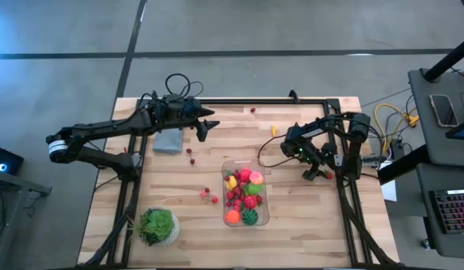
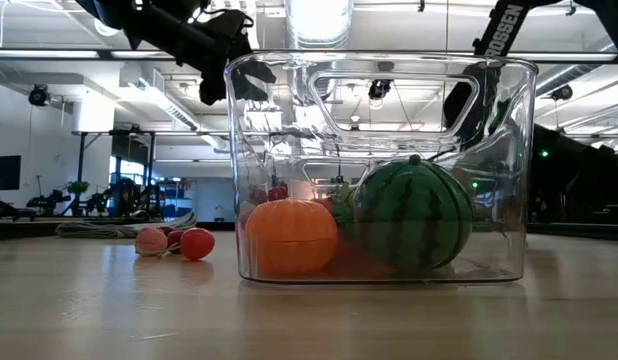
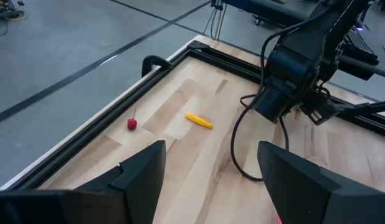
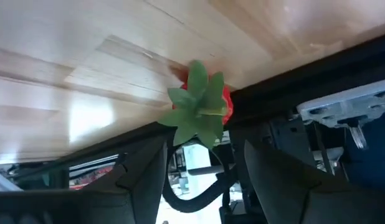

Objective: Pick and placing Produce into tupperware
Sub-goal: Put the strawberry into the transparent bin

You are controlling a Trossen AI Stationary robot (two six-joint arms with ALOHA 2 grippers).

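Clear rounded plastic tupperware (image 1: 263,217) with glossy striped green ball (image 2: 413,216)

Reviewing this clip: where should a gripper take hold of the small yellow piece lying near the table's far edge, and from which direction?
Probably across its narrow middle, coming straight down from above. The yellow piece is long, slim and lies flat on the bare table, with nothing touching it, so fingers set across its short width should close on it; along its length they would likely not span it.
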